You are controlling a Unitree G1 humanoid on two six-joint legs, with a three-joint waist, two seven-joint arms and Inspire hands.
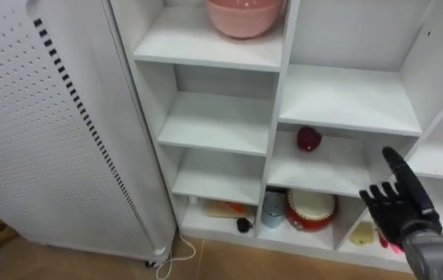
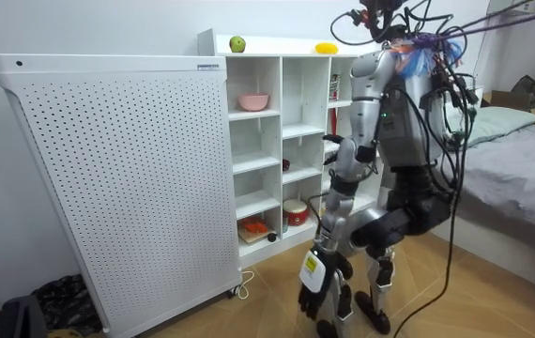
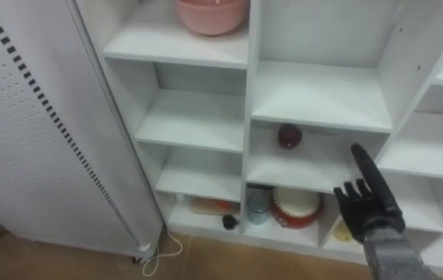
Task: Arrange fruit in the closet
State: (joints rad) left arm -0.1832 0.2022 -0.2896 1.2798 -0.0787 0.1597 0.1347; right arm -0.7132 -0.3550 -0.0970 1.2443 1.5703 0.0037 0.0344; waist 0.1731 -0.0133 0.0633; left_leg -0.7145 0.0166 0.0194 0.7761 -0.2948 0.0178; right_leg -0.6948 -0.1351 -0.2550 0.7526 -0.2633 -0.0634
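A dark red apple lies at the back of a middle shelf in the white closet. My right hand is raised in front of the shelf below and to the right of the apple, open and holding nothing. On the closet's top, in the room view, sit a green apple and a yellow fruit. My left hand hangs low by my knee with relaxed fingers, also holding nothing. I stand close before the closet, knees bent.
A pink bowl stands on an upper shelf. The bottom shelf holds a red and white drum, a blue cup, orange items and a yellow thing. A white perforated panel stands left; a bed lies behind me.
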